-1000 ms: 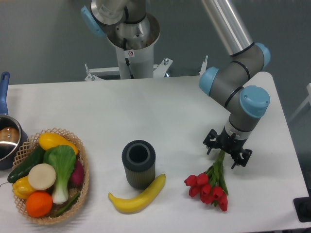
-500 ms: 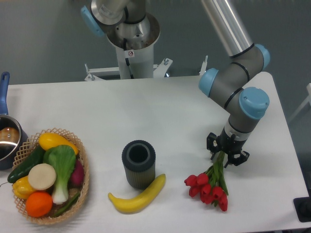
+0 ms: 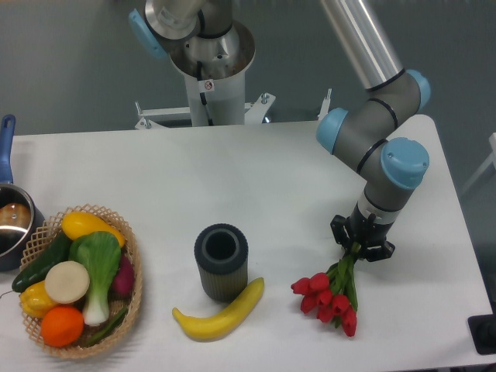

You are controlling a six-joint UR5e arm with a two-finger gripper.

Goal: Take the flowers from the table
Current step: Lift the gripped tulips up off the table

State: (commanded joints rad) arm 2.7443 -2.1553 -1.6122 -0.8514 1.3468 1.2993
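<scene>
The flowers (image 3: pixel 326 297), a small bunch of red tulips on thin green stems, lie at the right front of the white table (image 3: pixel 256 178). Their heads point toward the front edge and the stems run up and right into the gripper (image 3: pixel 361 242). The gripper comes down from above at the stem end and its fingers are closed in around the stems. The upper ends of the stems are hidden under the gripper. The tulip heads look to be at or barely off the tabletop; I cannot tell which.
A dark ribbed cylinder vase (image 3: pixel 221 262) stands left of the flowers with a banana (image 3: pixel 221 312) in front of it. A wicker basket (image 3: pixel 133 298) of vegetables and fruit sits at the front left, beside a blue-handled pot (image 3: pixel 12 221). The robot base (image 3: pixel 208 77) is at the back.
The gripper's fingers went from spread apart over the stems to closed on them. The tulip bunch has shifted slightly left and turned a little.
</scene>
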